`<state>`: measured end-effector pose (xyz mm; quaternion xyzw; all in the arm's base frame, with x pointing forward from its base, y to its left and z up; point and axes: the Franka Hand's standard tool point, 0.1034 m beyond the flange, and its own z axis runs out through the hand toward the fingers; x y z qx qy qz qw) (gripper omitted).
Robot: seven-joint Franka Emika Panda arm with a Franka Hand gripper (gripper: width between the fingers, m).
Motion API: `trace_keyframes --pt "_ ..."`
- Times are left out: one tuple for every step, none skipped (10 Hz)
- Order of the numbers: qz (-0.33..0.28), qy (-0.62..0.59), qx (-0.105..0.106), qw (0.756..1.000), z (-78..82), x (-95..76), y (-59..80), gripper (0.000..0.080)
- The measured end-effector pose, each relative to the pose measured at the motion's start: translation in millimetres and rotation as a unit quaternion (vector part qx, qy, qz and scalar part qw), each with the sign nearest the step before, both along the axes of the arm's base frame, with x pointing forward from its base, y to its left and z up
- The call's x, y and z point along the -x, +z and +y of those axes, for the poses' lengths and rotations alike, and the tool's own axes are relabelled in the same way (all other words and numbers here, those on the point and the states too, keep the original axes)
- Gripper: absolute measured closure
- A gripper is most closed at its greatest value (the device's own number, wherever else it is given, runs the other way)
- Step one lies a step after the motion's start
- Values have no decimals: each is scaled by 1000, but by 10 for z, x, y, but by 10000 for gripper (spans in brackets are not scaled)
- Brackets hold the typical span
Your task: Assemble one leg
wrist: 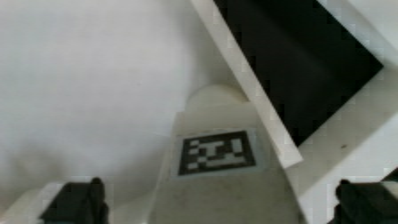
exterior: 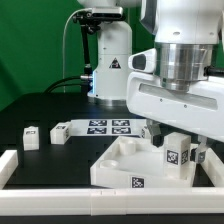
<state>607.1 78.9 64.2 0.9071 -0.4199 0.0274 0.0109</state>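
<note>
A leg (exterior: 178, 157), a stubby white post with a square tag, stands upright at the corner of the white tray-like top (exterior: 118, 160) on the exterior view's right. My gripper (exterior: 177, 143) hangs right over it. In the wrist view the leg (wrist: 222, 150) rises between my two dark fingertips (wrist: 71, 203), with a gap on each side. The gripper (wrist: 217, 205) is open around the leg and does not touch it. The top's white surface (wrist: 89, 80) fills most of that view. I cannot see how the leg's lower end sits in the top.
Two more small white legs (exterior: 32, 137) (exterior: 60, 131) lie on the black table on the exterior view's left. The marker board (exterior: 105, 125) lies behind the top. A white border rail (exterior: 90, 206) runs along the front and the left side.
</note>
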Motion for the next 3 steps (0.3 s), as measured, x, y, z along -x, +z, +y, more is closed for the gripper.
trace_keyframes --pt "0 0 0 1000 0 0 0 153" --pt "0 0 0 1000 0 0 0 151" --pt "0 0 0 1000 0 0 0 151"
